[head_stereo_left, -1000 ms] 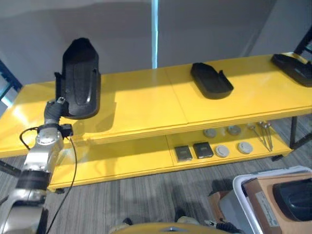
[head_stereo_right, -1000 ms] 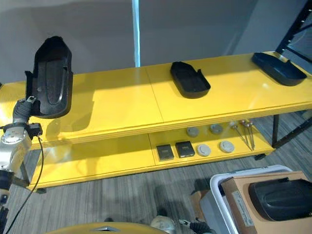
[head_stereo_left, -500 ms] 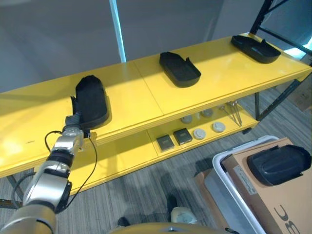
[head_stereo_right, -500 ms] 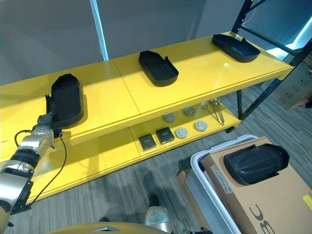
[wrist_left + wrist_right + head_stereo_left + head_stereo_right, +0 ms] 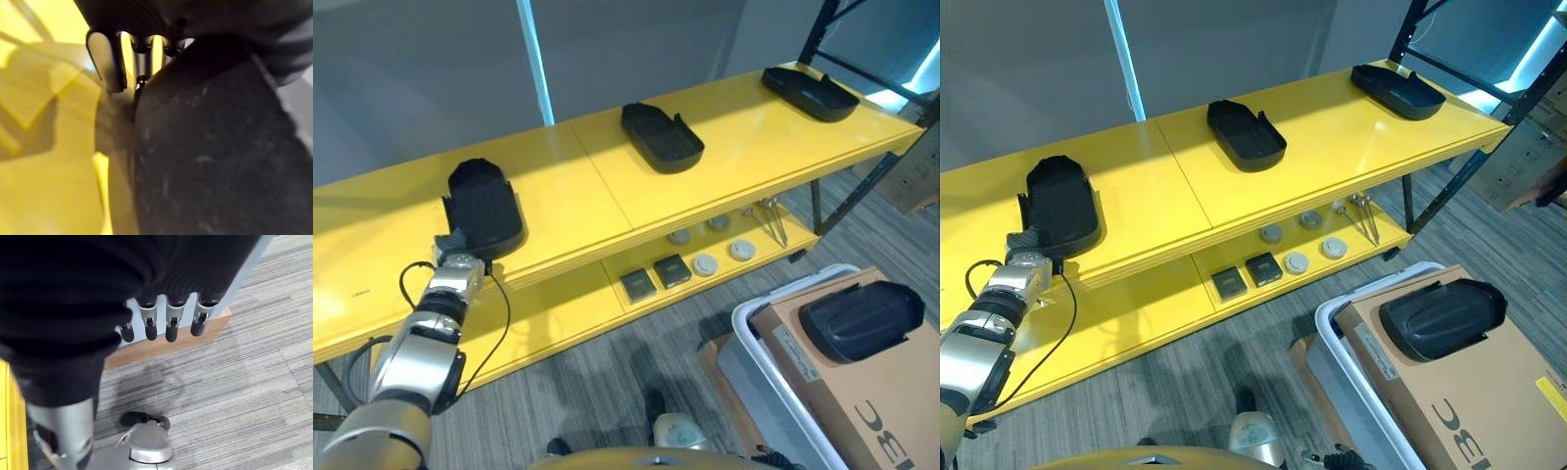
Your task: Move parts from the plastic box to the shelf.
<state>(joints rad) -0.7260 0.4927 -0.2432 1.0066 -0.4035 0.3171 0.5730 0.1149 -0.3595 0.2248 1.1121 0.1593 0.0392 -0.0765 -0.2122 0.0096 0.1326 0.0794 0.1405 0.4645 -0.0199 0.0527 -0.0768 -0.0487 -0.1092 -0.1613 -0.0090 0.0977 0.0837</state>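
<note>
Item 1, yellow shelf (image 5: 607,186): I see it running from lower left to upper right of the eye views, with an upper deck and a lower deck.

Item 2, black part on the left (image 5: 484,208): it lies flat on the upper deck at centre left, near the front edge. My left hand (image 5: 460,262) sits at its near end, just below it in the frame. In the left wrist view the part's dark surface (image 5: 210,147) takes up most of the right side, and silver fingers (image 5: 105,58) reach down beside its edge toward the yellow deck; the rest of the hand is hidden behind the part, so I cannot tell whether it has hold of the part or not.

Item 3, second black part (image 5: 662,137): upper deck, upper centre, well apart from the first.

Item 4, third black part (image 5: 810,92): upper deck, upper right, near the shelf's end.

Item 5, small parts (image 5: 705,266): lower deck, centre; two dark squares and several grey discs in a loose row.

Item 6, plastic box (image 5: 754,323): lower right, white-rimmed, holding a cardboard carton (image 5: 862,392) with one more black part (image 5: 862,321) resting on top.

Item 7, right hand (image 5: 161,325): in its wrist view the fingers hang relaxed and slightly bent over grey carpet (image 5: 234,382), holding nothing.
</note>
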